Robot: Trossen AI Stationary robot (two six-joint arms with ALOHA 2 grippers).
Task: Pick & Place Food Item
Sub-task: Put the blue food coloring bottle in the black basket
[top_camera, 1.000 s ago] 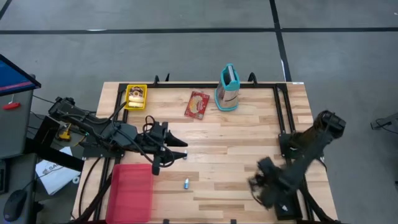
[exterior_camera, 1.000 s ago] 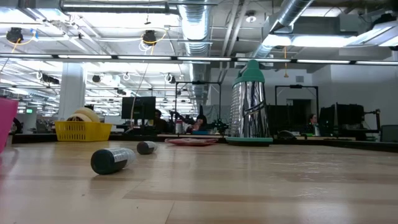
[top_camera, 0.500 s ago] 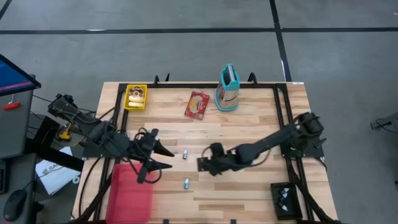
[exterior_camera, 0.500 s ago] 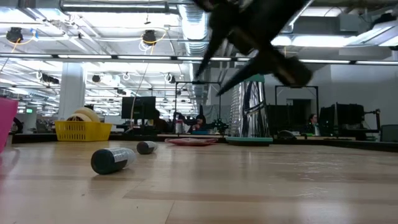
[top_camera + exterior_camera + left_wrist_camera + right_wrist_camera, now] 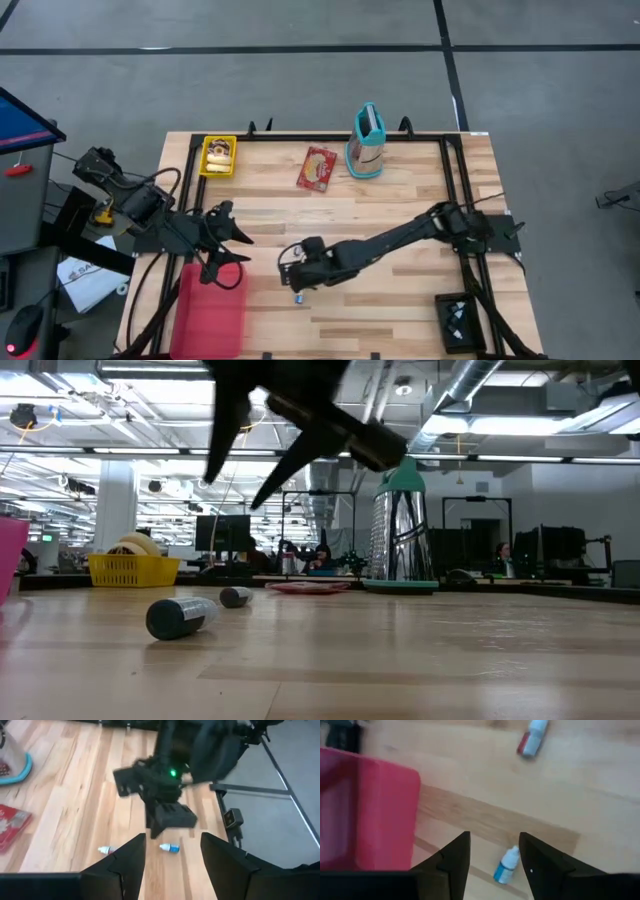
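Note:
A red food packet lies flat at the table's far middle, with no gripper near it. Two small bottles lie on their sides at mid-table: a blue-labelled one and a red-labelled one. My right gripper hangs open above the table, over the blue-labelled bottle, with nothing between its fingers. My left gripper stands open above the red bin's far end, also holding nothing. In the low view the right gripper's spread fingers hang well above the wood.
A red bin sits at the near left. A yellow basket stands at the far left, and a metal grater with a teal base at the far middle. A small dark tray sits on the table's near right corner.
My right arm has swung from the table's near right corner across toward the left, ending low over the small bottles at mid-table. My left gripper has drawn back toward the table's left edge and has turned. The bottles, packet and bin have stayed put.

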